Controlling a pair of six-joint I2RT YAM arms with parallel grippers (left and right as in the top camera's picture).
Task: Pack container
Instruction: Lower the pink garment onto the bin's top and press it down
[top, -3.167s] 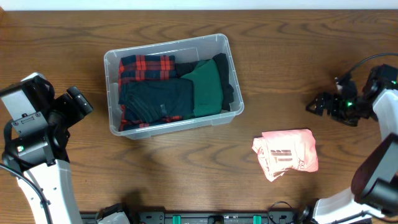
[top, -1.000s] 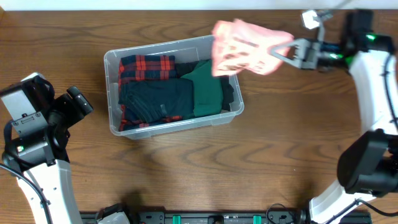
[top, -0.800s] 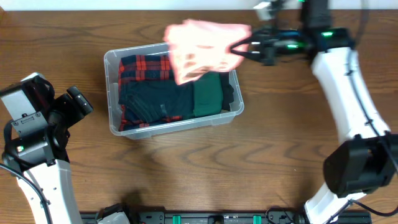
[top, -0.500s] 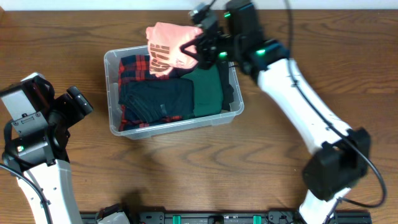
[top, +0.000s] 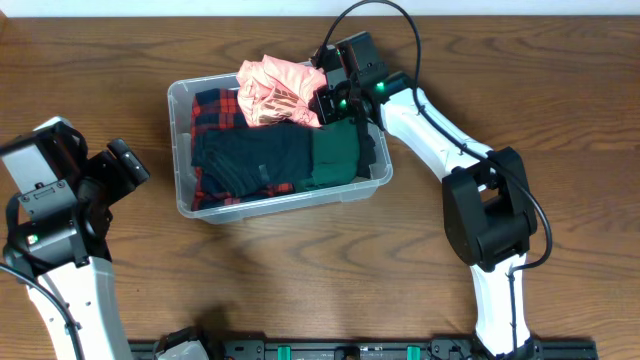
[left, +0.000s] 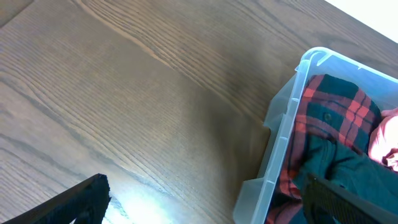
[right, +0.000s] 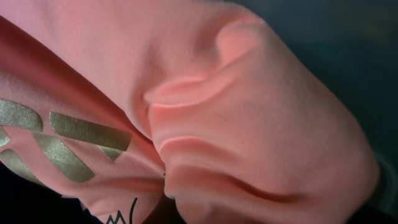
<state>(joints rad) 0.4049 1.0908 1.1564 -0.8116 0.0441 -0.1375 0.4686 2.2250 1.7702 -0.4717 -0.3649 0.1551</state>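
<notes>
Pinching the pink garment (top: 272, 88), the right gripper (top: 322, 100) has its fingers pressed together on the cloth. Compared with half a second ago, the garment is lower and more crumpled, and lies on the red plaid shirt (top: 215, 108) at the far side of the container (top: 280, 205), left of the table (top: 560, 100) centre. Its gold print (right: 62, 130) cannot be read. The right arm (top: 430, 130) reaches over the container's far right corner. The left gripper (left: 205, 186), fingers spread wide, hangs apart on the container's left.
</notes>
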